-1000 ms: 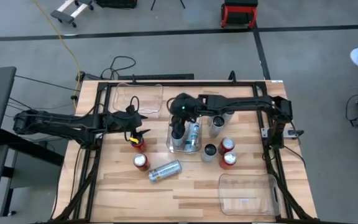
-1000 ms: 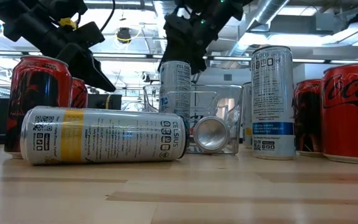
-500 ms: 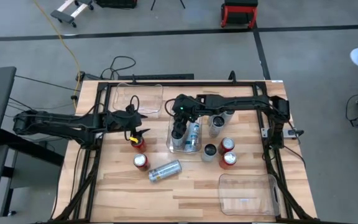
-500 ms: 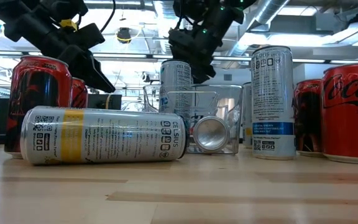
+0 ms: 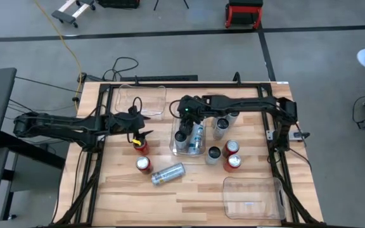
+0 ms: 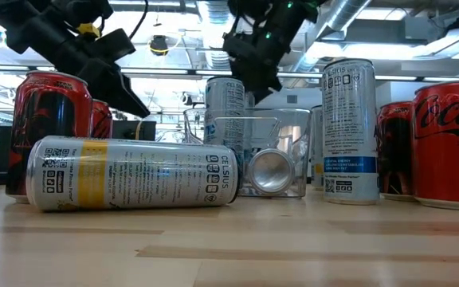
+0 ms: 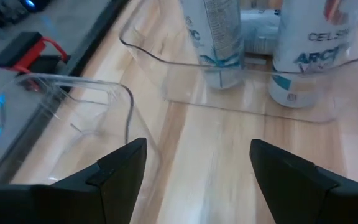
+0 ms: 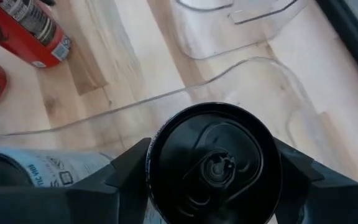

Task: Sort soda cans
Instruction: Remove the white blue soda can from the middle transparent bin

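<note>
hovering over the middle clear bin (image 5: 173,147), the right gripper (image 5: 182,135) sits right above an upright can with a black top (image 8: 213,163); in the right wrist view its two dark fingers (image 8: 115,177) flank that can on both sides, close to the rim, but cannot tell if they actually touch or pinch it. that can stands inside the middle bin, next to a silver-grey celsius can lying on its side in the same bin (image 5: 197,136)

left gripper (image 5: 138,132) is at the left-middle of the wooden table (image 5: 195,193), jaws spread with nothing between them, just above a red can (image 5: 142,146) standing there. left wrist view looks past its open fingers (image 7: 118,171) toward the bin wall and two celsius cans behind it

other cans: second red can (image 5: 144,164) upright nearer the front edge, silver-grey celsius can with yellow band (image 5: 168,173) lying on its side just beside it. right of the middle bin: silver-grey can (image 5: 213,153) with a black top, two red cans (image 5: 232,147) (image 5: 234,162) close together, and silver-grey cans (image 5: 221,126) standing under the right arm, count there unclear

empty clear bin at the back left (image 5: 139,100), another clear bin at the front right (image 5: 252,196). low view shows the lying celsius can (image 6: 132,173) up front, red coca-cola can (image 6: 449,143) at the right edge, tall silver-grey can (image 6: 349,131) upright near it
</note>
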You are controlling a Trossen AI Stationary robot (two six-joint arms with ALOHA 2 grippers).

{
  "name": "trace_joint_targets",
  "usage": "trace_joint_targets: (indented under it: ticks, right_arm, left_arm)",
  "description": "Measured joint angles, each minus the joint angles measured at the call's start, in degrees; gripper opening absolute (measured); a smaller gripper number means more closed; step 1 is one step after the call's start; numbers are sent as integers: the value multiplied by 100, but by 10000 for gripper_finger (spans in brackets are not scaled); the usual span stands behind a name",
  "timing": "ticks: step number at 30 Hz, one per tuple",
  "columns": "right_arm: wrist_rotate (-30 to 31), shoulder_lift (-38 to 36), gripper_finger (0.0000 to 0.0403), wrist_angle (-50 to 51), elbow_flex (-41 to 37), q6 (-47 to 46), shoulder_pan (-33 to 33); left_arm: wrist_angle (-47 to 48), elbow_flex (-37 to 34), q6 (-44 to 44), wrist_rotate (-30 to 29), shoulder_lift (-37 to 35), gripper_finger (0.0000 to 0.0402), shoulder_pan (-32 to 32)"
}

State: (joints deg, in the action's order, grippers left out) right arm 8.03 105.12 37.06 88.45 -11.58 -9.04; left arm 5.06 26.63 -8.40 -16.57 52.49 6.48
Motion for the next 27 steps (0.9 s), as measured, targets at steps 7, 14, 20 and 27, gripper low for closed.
trace_joint_targets:
  ticks: [7,14,20,27]
  right_arm:
    - [-2,-756,251,153,-1,-33,74]
    - [28,-1600,251,660,-1,-36,686]
    - [115,-1908,251,575,12,-150,1812]
    - [805,-1746,251,947,10,-631,2679]
  left_arm:
    - [-627,14,-231,-172,0,280,-7]
    - [-583,127,-11,-254,-2,280,-9]
    - [-634,131,143,-255,-2,280,-9]
    - [-1036,138,350,-170,-2,280,-9]
